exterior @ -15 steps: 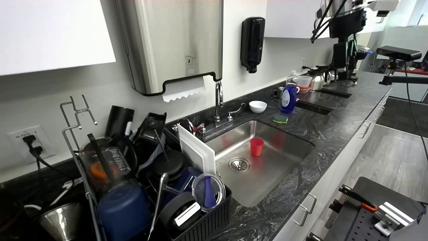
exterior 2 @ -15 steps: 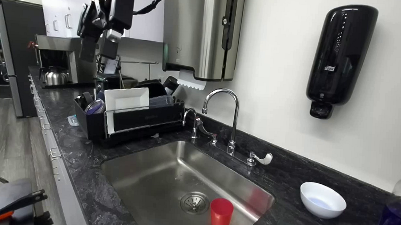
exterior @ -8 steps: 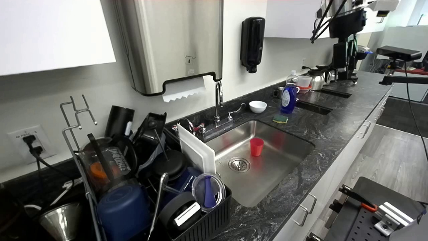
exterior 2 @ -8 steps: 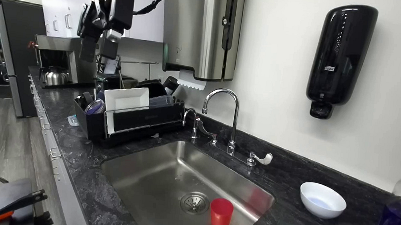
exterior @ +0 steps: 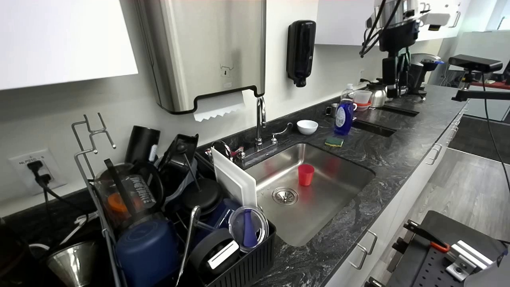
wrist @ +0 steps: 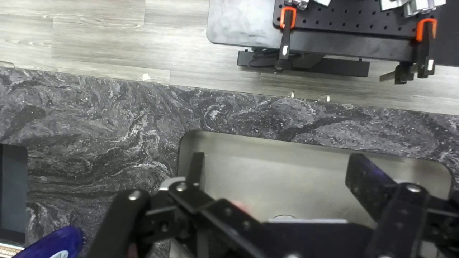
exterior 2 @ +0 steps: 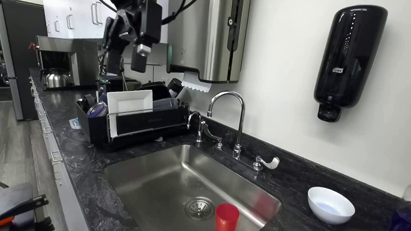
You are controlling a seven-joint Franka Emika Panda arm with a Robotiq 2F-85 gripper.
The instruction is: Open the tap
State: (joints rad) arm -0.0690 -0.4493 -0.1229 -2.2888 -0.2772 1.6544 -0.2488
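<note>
Wrist view | jaws spread wide, sink [wrist: 279, 175] vis. btwn | clear of tap [exterior 2: 241, 126]

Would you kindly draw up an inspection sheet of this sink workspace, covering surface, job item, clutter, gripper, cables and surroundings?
Surface: dark marbled countertop around a steel sink.
Tap: upright chrome, curved spout, lever handles at its base; no running water visible.
Clutter: red cup in the sink beside the drain; white bowl, sponge and blue bottle on the countertop; loaded dish rack beside the sink.
Gripper: open, fingers apart, nothing between them; not touching the tap.
Cables: black cables loop beside the gripper; two plugs in a wall outlet.
Surroundings: wall-mounted paper towel dispenser and black soap dispenser; dark table with clamps opposite.
</note>
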